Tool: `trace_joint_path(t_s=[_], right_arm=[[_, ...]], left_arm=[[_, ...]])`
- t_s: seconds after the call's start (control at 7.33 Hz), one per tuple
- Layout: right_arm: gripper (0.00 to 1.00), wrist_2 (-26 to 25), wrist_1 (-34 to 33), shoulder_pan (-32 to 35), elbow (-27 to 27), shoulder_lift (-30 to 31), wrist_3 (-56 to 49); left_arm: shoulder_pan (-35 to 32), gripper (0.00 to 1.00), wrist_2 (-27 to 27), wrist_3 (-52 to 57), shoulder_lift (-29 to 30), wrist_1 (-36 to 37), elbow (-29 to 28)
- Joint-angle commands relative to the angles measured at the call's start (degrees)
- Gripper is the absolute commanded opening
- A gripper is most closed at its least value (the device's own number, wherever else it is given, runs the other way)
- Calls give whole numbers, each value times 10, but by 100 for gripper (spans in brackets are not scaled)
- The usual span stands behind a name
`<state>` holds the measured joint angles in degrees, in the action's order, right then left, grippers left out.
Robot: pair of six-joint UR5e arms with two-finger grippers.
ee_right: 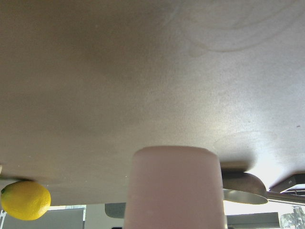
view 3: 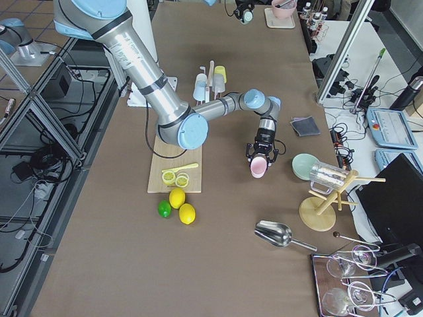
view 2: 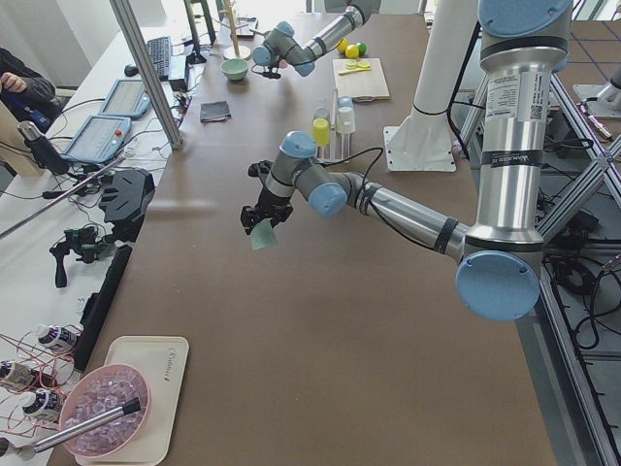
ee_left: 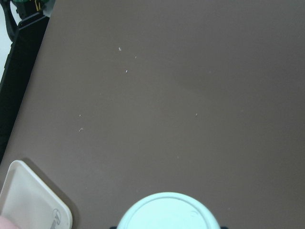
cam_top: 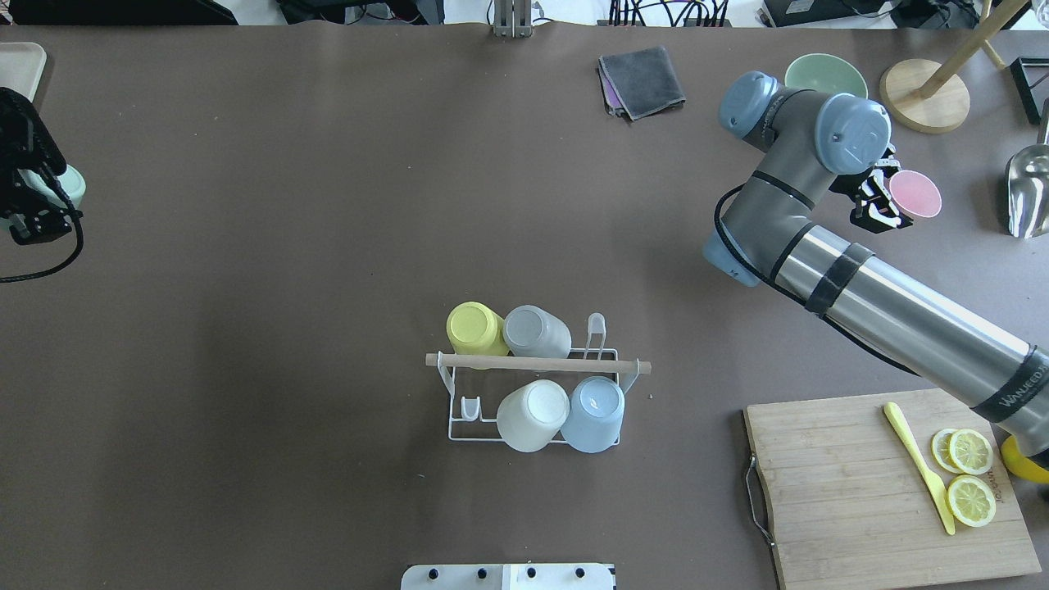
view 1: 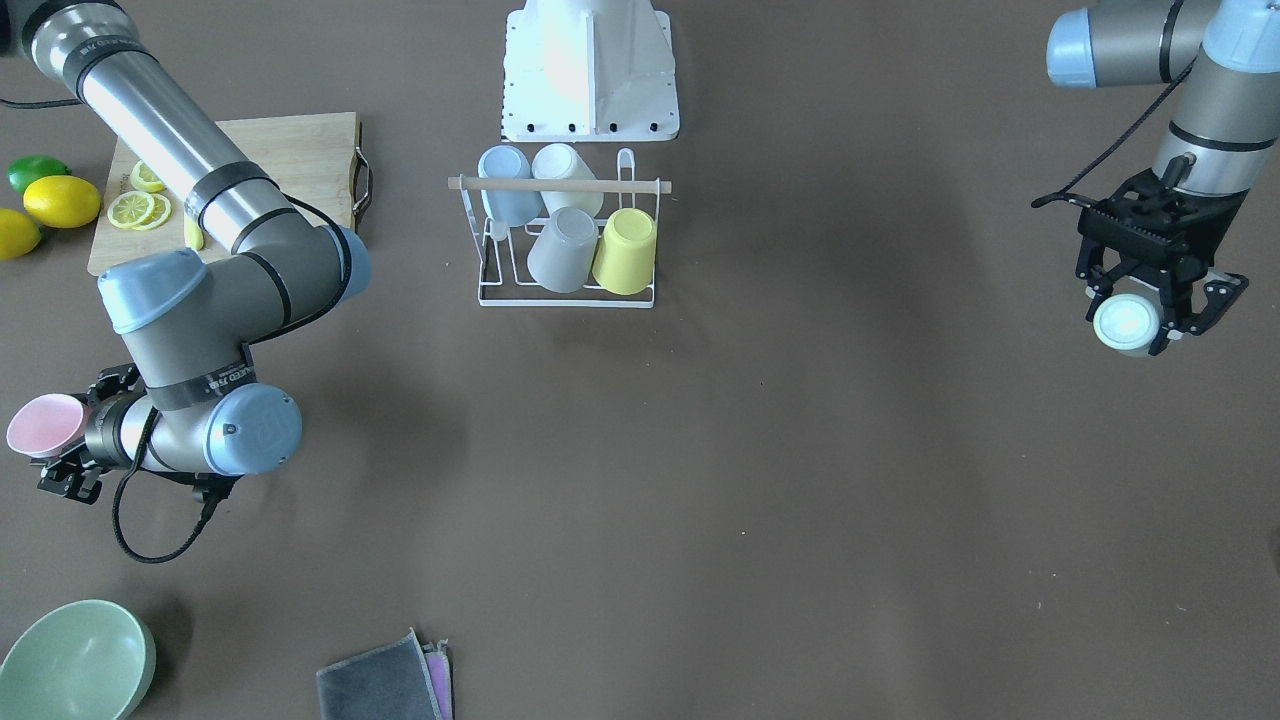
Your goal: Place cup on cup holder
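The cup holder (cam_top: 537, 364) stands near the middle of the tabletop (cam_top: 328, 246), its wooden rod running across the top of the white wire frame. We count four cups inverted on its prongs. In the row nearer the robot base, a white cup (cam_top: 531, 414) and a blue cup (cam_top: 593, 413) touch each other. In the far row, a yellow cup (cam_top: 474, 327) sits just beside a grey cup (cam_top: 536, 331). One bare prong (cam_top: 469, 407) stands at the end of the near row beside the white cup, and another (cam_top: 597, 324) at the opposite end of the far row beside the grey cup. The left fingers (view 1: 1190, 305) are clamped around a pale green cup (view 1: 1127, 322), held clear above the tabletop at the robot's far left, well apart from the holder. The left wrist view shows one round end of this cup facing up toward the camera. The right fingers (cam_top: 877, 211) are clenched on a pink cup (cam_top: 915, 194), also raised off the tabletop and well apart from the holder, on the robot's right. A green bowl (cam_top: 824, 75) lies near that cup. A wooden cutting board (cam_top: 852, 483) with lemon slices (cam_top: 970, 475) and a yellow knife (cam_top: 919, 467) lies between the holder and the tabletop's right edge. Folded cloths (cam_top: 641, 79) lie at the far edge.
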<state>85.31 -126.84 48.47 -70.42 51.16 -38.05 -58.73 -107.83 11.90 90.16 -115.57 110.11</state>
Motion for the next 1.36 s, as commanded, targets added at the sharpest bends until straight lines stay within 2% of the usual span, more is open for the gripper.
trace_joint_path(t_s=[0.0, 0.14, 0.27, 0.55, 0.82, 0.95, 1.23], right_arm=[[56, 81, 18, 25, -107, 26, 3], [56, 136, 39, 45, -131, 27, 3], [56, 191, 86, 66, -134, 32, 4], [56, 307, 230, 93, -134, 91, 70], [58, 392, 345, 103, -133, 112, 109], [58, 426, 413, 109, -133, 113, 133], [58, 481, 573, 115, -128, 117, 225]], left_arm=[[0, 0, -53, -39, 4, -142, -22], [2, 0, -90, -62, 9, -200, -28], [3, 0, -109, -74, 15, -258, -27], [3, 0, -146, -115, 18, -393, -27], [26, 0, -147, -201, 21, -543, -24], [80, 0, -142, -261, 23, -620, -21], [136, 0, -114, -317, 48, -646, -5]])
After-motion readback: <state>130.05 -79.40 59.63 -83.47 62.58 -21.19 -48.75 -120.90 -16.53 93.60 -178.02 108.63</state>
